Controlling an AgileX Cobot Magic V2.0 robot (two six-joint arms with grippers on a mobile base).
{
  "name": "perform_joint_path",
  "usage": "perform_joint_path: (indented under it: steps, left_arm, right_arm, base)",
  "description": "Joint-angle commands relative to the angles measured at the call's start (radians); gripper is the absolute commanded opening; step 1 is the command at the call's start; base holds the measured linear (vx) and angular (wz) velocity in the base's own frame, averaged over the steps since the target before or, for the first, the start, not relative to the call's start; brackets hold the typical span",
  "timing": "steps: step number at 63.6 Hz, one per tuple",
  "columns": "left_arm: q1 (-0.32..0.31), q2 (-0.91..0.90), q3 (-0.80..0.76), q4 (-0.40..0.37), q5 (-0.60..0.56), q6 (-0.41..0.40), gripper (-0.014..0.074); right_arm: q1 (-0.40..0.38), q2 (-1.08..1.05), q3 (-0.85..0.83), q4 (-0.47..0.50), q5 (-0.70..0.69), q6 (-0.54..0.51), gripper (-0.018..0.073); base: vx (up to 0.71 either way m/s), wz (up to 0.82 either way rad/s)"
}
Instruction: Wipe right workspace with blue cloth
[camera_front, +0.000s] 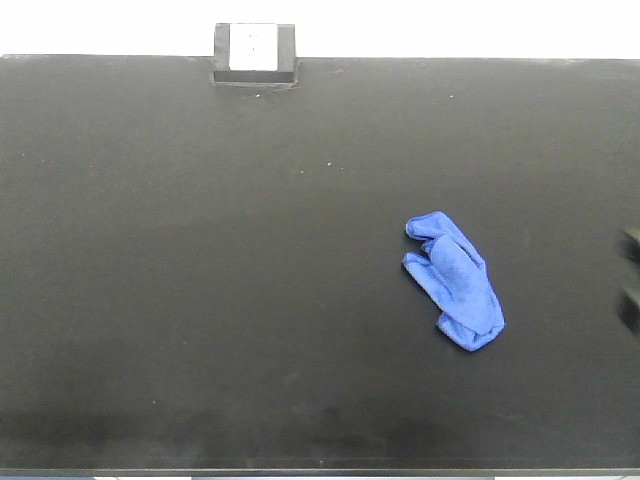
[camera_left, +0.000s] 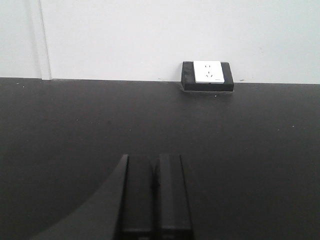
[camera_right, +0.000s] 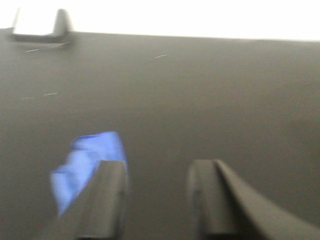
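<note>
Blue cloth (camera_front: 455, 279) lies crumpled on the black worktop (camera_front: 200, 300), right of centre and nearer the front edge than the back, with folds running along its length. No container is in view; the cloth rests directly on the bare surface. In the right wrist view, which is blurred, the right gripper (camera_right: 160, 195) has its fingers spread apart with nothing between them, and the cloth shows just to the left of the left finger, partly hidden behind it. Whether finger and cloth touch cannot be told. The left gripper (camera_left: 155, 195) has its fingers pressed together, holding nothing, above bare worktop. At the back edge, against the white wall, sits a black-framed white socket box (camera_front: 254, 53).
</note>
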Motion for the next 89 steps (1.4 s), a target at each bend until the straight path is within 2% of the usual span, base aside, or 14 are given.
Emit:
perform_joint_path:
  steps: [1,6,12,22,24,30,89]
  left_arm:
    - [-0.005,-0.015,0.03,0.001,-0.083,-0.008,-0.0006]
    - [-0.005,-0.015,0.03,0.001,-0.083,-0.008,-0.0006]
    - [-0.005,-0.015,0.03,0.001,-0.083,-0.008,-0.0006]
    - [-0.005,-0.015,0.03,0.001,-0.083,-0.008,-0.0006]
    - [-0.005,-0.015,0.03,0.001,-0.082,-0.008,-0.0006]
    - [-0.005,-0.015,0.03,0.001,-0.083,-0.008,-0.0006]
    - [-0.005,-0.015,0.03,0.001,-0.083,-0.008,-0.0006]
  right_arm:
    - [-0.072,-0.105,0.067,0.001,-0.151,-0.123,0.0198]
    - [-0.117,-0.223,0.181,0.043,-0.199,-0.209,0.0086]
    - [-0.135,-0.342,0.281,0.083,-0.206,-0.24,-0.0014]
    - [-0.135,-0.502,0.448,0.125,-0.24,-0.208,-0.0011]
    - [-0.132,-0.492,0.438,0.13,-0.197,-0.182,-0.001]
    - [-0.13,-0.492,0.441,0.125,-0.199,-0.13,-0.0008]
    - [-0.13,-0.493,0.441,0.125,-0.202,-0.136,-0.0008]
  base:
    - [0.0,0.0]
    - [0.0,0.0]
    - [0.0,0.0]
    - [0.0,0.0]
    - [0.0,0.0]
    - [0.0,0.0]
    - [0.0,0.0]
